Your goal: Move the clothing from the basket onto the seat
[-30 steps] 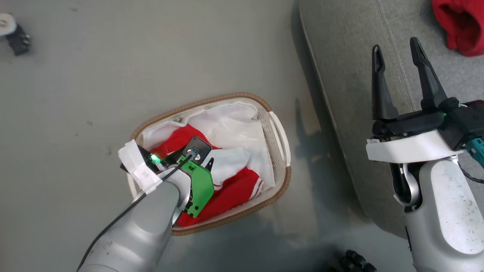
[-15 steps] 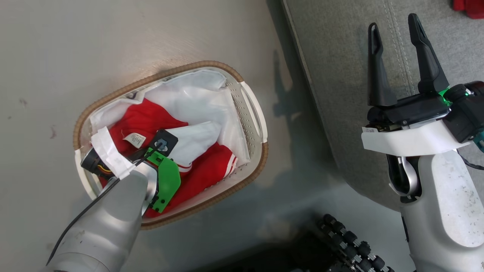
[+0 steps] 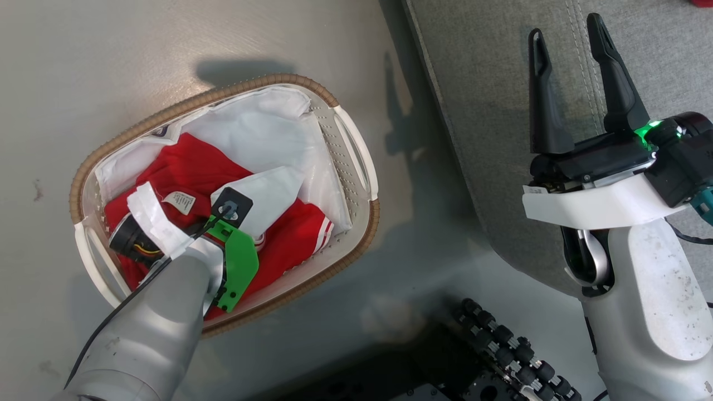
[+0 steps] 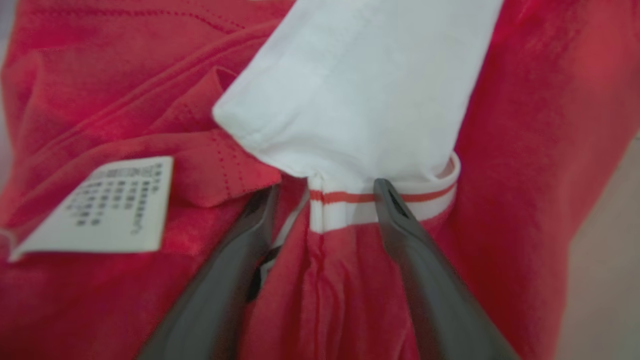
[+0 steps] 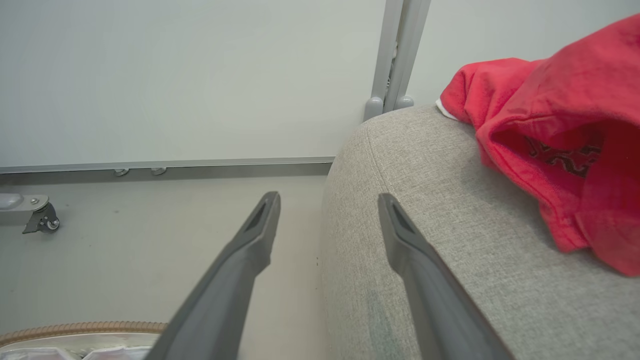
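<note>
Head view first: one basket (image 3: 372,217) stands on the floor just beside the edge of the seat (image 3: 490,83), so each shirt needs only a short carry. In it the clothing (image 3: 189,167) lies on one white sheet (image 3: 267,122). It looks like a single red shirt, though folds could hide more. The left arm (image 3: 156,312) dips into the basket, while the right tool (image 3: 565,27) waits above the seat, spread wide and empty.

Left wrist view: the left tool (image 4: 326,187) stands wide, its two fingers astride a striped cuff, tips at the cloth but not closed, placed to pinch a bunch. One label (image 4: 100,210) lies beside.

Right wrist view: a second shirt (image 5: 565,115) rests on the seat by its far rounded edge.
</note>
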Controlling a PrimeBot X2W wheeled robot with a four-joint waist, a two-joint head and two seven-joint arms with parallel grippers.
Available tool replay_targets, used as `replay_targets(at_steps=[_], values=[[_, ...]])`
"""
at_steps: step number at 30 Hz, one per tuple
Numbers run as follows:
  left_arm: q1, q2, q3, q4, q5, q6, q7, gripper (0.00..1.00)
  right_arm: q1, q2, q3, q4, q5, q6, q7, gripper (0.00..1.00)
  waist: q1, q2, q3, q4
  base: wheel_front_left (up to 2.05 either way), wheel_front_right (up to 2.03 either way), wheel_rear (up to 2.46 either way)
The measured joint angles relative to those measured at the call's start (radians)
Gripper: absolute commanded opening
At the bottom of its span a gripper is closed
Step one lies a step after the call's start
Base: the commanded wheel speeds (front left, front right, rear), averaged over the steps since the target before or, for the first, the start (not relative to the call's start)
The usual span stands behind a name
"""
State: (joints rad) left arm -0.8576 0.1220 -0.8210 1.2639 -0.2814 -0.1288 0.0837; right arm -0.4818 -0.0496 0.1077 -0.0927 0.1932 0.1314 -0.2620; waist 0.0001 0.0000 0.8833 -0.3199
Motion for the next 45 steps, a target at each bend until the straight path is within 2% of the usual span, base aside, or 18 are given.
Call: replay_targets(at_steps=[1,2,3,4,19,25,33,37,45], values=[[0.000,-0.003,-0.002,0.001,-0.002,0.000,0.004,0.51,-0.001,0.000,0.000,0.000,0.000,0.000,0.000,1.00,0.0000,0.0000,0.001,0.000,0.00,0.00,0.00],[0.000,-0.005,-0.004,0.001,-0.006,0.000,0.005,0.35,-0.001,0.000,0.001,0.000,0.000,0.000,0.000,1.00,0.0000,0.0000,0.001,0.000,0.00,0.00,0.00],[0.000,-0.007,-0.008,0.002,-0.008,0.000,0.008,0.13,-0.001,0.000,0.001,0.001,0.000,0.000,0.000,1.00,0.0000,0.0000,0.001,0.000,0.00,0.00,0.00],[-0.001,-0.009,-0.013,0.001,-0.008,0.000,0.005,0.00,-0.001,0.000,0.001,0.001,0.000,0.000,0.000,1.00,0.0000,0.0000,0.001,0.000,0.00,0.00,0.00],[0.008,-0.038,-0.063,-0.055,-0.033,0.000,-0.171,0.00,0.003,0.001,-0.011,0.047,-0.031,0.000,0.000,1.00,-0.0001,0.0000,-0.085,0.029,0.00,0.00,0.00],[0.034,-0.053,-0.081,-0.104,-0.075,-0.001,-0.272,0.00,0.033,0.001,-0.024,0.077,-0.077,0.000,0.000,1.00,-0.0002,0.0000,-0.166,0.058,0.00,0.00,0.00],[0.048,-0.063,-0.108,-0.202,-0.147,-0.002,-0.331,0.00,0.092,0.001,-0.035,0.109,-0.126,0.000,0.000,1.00,-0.0002,0.0000,-0.305,0.094,0.00,0.00,0.00],[0.047,-0.047,-0.119,-0.267,-0.168,-0.002,-0.340,0.00,0.136,0.001,-0.044,0.132,-0.142,0.000,0.000,1.00,-0.0002,0.0000,-0.385,0.110,0.00,0.00,0.00],[0.022,0.029,-0.126,-0.454,-0.174,-0.002,-0.346,0.00,0.230,0.001,-0.052,0.177,-0.159,0.000,0.000,1.00,-0.0003,0.0000,-0.549,0.136,0.00,0.00,0.00]])
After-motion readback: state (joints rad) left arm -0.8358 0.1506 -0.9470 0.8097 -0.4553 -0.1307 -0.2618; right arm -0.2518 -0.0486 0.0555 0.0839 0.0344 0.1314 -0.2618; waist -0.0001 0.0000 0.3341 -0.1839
